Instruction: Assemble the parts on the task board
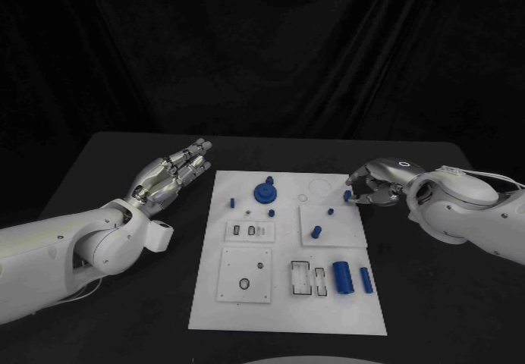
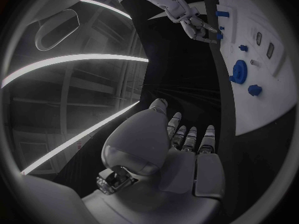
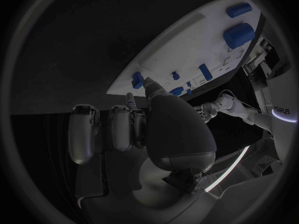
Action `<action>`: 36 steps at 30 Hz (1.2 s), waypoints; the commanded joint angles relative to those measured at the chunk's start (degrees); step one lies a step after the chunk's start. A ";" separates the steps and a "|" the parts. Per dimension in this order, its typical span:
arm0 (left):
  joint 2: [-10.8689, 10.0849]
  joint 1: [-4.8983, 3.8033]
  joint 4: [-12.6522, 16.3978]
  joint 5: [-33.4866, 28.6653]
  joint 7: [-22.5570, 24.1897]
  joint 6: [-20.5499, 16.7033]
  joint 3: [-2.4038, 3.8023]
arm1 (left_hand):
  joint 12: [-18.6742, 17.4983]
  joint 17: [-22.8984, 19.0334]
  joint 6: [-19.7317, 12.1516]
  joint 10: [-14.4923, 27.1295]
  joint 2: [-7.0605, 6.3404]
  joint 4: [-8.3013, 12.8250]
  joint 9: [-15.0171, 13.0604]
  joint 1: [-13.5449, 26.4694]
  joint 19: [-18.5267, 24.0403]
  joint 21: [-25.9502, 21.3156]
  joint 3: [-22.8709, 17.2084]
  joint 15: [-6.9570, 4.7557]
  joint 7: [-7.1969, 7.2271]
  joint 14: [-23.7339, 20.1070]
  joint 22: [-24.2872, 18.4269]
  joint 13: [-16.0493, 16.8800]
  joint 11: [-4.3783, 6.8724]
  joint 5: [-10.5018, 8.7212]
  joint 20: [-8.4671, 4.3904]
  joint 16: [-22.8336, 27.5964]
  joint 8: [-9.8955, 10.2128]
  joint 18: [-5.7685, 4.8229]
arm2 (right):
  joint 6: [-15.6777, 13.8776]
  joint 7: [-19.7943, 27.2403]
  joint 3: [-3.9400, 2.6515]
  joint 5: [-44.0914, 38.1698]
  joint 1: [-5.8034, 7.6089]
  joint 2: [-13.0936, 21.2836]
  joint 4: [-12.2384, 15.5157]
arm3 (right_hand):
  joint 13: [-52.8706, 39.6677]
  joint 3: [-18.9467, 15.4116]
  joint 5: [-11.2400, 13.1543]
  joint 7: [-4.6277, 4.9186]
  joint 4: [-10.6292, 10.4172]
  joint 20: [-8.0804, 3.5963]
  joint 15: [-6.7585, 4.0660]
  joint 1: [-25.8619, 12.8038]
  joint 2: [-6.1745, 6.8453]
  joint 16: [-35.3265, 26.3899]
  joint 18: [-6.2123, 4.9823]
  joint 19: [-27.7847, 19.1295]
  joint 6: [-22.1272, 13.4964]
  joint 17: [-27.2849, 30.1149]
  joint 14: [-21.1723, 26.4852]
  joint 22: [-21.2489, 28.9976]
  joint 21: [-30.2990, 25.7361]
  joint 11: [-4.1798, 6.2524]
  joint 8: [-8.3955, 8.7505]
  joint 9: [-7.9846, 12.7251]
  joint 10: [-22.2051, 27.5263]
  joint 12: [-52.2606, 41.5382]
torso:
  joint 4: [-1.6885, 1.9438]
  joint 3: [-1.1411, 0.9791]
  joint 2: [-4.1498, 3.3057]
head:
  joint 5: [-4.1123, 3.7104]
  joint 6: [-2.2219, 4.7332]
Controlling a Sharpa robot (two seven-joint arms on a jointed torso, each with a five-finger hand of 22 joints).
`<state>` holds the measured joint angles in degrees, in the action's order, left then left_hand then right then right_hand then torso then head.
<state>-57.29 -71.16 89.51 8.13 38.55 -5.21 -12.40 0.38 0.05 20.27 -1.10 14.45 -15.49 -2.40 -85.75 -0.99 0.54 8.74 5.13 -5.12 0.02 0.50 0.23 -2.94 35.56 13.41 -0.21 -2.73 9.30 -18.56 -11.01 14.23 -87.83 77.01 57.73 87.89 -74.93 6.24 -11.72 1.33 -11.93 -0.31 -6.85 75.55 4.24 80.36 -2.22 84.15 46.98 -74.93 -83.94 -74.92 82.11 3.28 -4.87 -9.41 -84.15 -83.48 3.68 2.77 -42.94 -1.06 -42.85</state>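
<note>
- Black curtains hang behind a black table (image 1: 438, 303), and the flat white rectangular task board (image 1: 287, 315) lies in the middle of it, long side running away from the robot.
- The left hand (image 1: 170, 180) hangs just off the board's left edge, fingers straight and close together, holding nothing; I judge it parked clear so the board stays free for the other arm.
- The right hand (image 1: 375, 189) sits at the board's far right edge, fingers curled in around a small blue peg (image 1: 347, 195) there. It looks to be between thumb and fingertip, not yet pinched.
- On the board, the round blue knobbed gear (image 1: 266, 191) stands near the far end, a short blue peg (image 1: 316, 232) stands on the raised right-hand square, and two blue cylinders (image 1: 351, 278) lie side by side toward the near right, likely waiting their turn.
- The rectangular slots (image 1: 300, 277) just left of those cylinders look vacant, as far as the head view shows.
- The right wrist view has the tip of the hand's own thumb beside the peg, which shows almost whole, though not whatever hole it is meant for.
</note>
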 commanded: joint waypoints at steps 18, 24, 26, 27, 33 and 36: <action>0.02 0.11 -0.04 0.15 0.86 0.95 0.04 | -0.09 -0.05 0.43 0.10 -0.07 0.09 -0.07 -0.41 0.13 0.23 -0.54 0.41 0.05 -0.02 0.02 0.07 -0.42 0.31 0.20 0.21 -0.25 1.03 | -1.25 0.57 -0.03 -0.46 -0.74 -1.54 -1.81 | -8.75 1.00 -1.89 0.14 1.73 -0.49 -0.55 2.83 0.15 0.52 0.40 2.67 3.89 -2.37 -4.11 -12.68 0.09 0.17 -2.40 -1.66 -3.40 0.00 | -0.03 0.03 0.02 | 0.08 -0.66; 0.12 0.12 -0.12 0.15 0.72 1.26 0.04 | -0.08 -0.05 0.49 0.07 -0.08 0.10 -0.08 -0.41 0.12 0.23 -0.58 0.40 0.03 -0.02 0.02 0.08 -0.45 0.31 0.21 0.21 -0.27 1.04 | -1.72 0.61 -0.03 -0.47 -1.11 -2.02 -2.38 | -8.73 0.86 -0.83 0.26 1.76 -0.47 -0.51 2.83 0.37 0.53 0.39 2.63 4.57 -2.24 -4.06 -12.65 0.02 0.08 -2.85 -2.23 -3.38 -0.03 | 0.02 0.01 0.00 | 0.11 -0.79; 0.10 0.12 -0.13 0.15 0.71 1.28 0.04 | -0.08 -0.05 0.49 0.07 -0.08 0.10 -0.08 -0.41 0.12 0.23 -0.58 0.40 0.03 -0.02 0.02 0.08 -0.45 0.31 0.21 0.21 -0.27 1.04 | -1.83 0.66 -0.03 -0.47 -1.23 -2.12 -2.49 | -8.72 0.81 -0.54 0.28 1.74 -0.46 -0.49 2.80 0.40 0.54 0.39 2.63 4.64 -2.22 -4.05 -12.66 0.04 0.06 -2.91 -2.35 -3.37 -0.02 | 0.02 0.00 0.01 | 0.14 -0.87; 0.09 0.13 -0.13 0.15 0.70 1.28 0.04 | -0.08 -0.05 0.49 0.07 -0.08 0.10 -0.08 -0.41 0.12 0.23 -0.58 0.40 0.03 -0.02 0.02 0.08 -0.45 0.31 0.21 0.21 -0.27 1.04 | -1.94 0.69 -0.03 -0.47 -1.30 -2.17 -2.54 | -8.70 0.79 -0.38 0.28 1.72 -0.45 -0.49 2.78 0.42 0.56 0.39 2.62 4.69 -2.23 -4.05 -12.65 0.02 0.05 -2.95 -2.42 -3.36 -0.02 | 0.02 0.00 0.01 | 0.13 -0.90; 0.08 0.14 -0.16 0.15 0.63 1.36 0.04 | -0.08 -0.05 0.49 0.07 -0.08 0.10 -0.08 -0.41 0.12 0.23 -0.58 0.40 0.03 -0.02 0.02 0.08 -0.45 0.31 0.21 0.21 -0.27 1.04 | -2.68 0.98 -0.03 -0.47 -1.62 -2.44 -2.83 | -8.72 0.61 0.86 0.30 1.60 -0.42 -0.45 2.72 0.41 0.63 0.36 2.57 5.54 -2.17 -4.02 -12.62 -0.08 0.02 -3.62 -3.34 -3.36 -0.09 | -0.02 0.01 -0.01 | 0.15 -0.97; 0.10 0.15 -0.18 0.15 0.62 1.37 0.04 | -0.08 -0.05 0.49 0.07 -0.08 0.10 -0.08 -0.41 0.12 0.23 -0.58 0.40 0.03 -0.02 0.02 0.08 -0.45 0.31 0.21 0.21 -0.27 1.04 | -2.87 1.06 -0.03 -0.47 -1.68 -2.50 -2.92 | -8.75 0.67 0.79 0.27 1.66 -0.42 -0.46 2.87 0.28 0.64 0.37 2.57 5.90 -2.13 -4.01 -12.63 -0.06 0.03 -3.91 -3.69 -3.37 -0.13 | -0.03 0.03 0.00 | 0.14 -0.97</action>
<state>-57.27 -71.11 89.28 8.13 38.47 -4.67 -12.40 0.38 0.09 20.27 -1.10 14.45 -15.33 -2.38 -85.75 -0.99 0.54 8.58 5.13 -5.12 0.02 0.49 0.23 -2.94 35.56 13.41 -0.21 -2.73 9.30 -19.93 -10.34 14.23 -87.91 75.48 55.22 85.04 -74.93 7.20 -11.04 1.63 -10.34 -0.51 -7.06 77.97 4.52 80.63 -2.24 83.94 52.65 -74.92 -84.15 -74.90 82.11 3.27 -8.64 -13.09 -84.15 -83.49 3.68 2.77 -42.95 -0.91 -43.81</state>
